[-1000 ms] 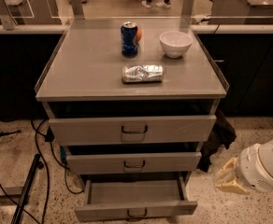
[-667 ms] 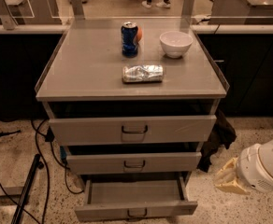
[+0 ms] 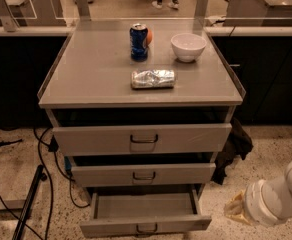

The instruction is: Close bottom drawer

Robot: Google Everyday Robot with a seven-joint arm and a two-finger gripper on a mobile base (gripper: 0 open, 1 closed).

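Observation:
The grey metal cabinet (image 3: 86, 79) has three drawers. The bottom drawer (image 3: 146, 225) is pulled well out; its inside looks empty and its small dark loop handle (image 3: 147, 228) sits at the lower edge of the view. The middle drawer (image 3: 143, 174) and top drawer (image 3: 142, 139) stand slightly open. My arm's white segment (image 3: 278, 196) enters at the lower right, beside the cabinet and apart from the bottom drawer. The gripper itself is in view.
On the cabinet top stand a blue soda can (image 3: 138, 42), a white bowl (image 3: 188, 46) and a crumpled silver can (image 3: 153, 78). Black cables (image 3: 41, 149) and a dark stand leg (image 3: 28, 204) lie on the floor at left. A dark cloth (image 3: 233, 146) hangs at right.

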